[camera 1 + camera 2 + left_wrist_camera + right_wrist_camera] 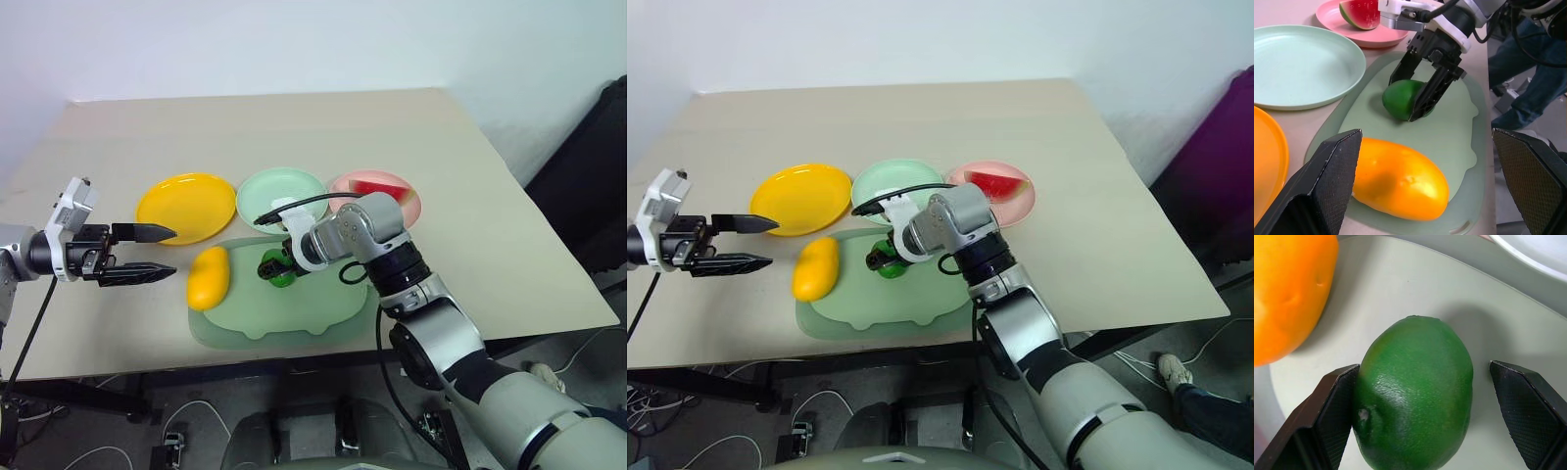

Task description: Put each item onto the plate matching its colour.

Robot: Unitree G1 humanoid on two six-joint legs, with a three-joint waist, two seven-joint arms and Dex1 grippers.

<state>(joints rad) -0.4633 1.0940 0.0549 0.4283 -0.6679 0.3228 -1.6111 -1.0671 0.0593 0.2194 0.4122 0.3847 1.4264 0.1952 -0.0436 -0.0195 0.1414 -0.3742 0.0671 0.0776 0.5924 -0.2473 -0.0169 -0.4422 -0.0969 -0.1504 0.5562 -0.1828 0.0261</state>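
Observation:
The glossy green fruit (283, 275) lies on the pale green mat (294, 318). My right gripper (277, 268) reaches down over it, open, with one finger on each side of the fruit (1415, 391); one finger looks to touch its side, the other stands apart. The yellow mango (209, 276) rests on the mat's left edge. The watermelon wedge (380, 188) sits on the pink plate (409, 204). The yellow plate (186, 206) and the mint green plate (282, 196) hold nothing. My left gripper (168, 253) hovers open, left of the mango, pointing right.
The plates stand in a row behind the mat on a beige table (294, 127). A dark object (588, 176) stands past the table's right edge. A person's legs (1518, 73) show beyond the table in the left wrist view.

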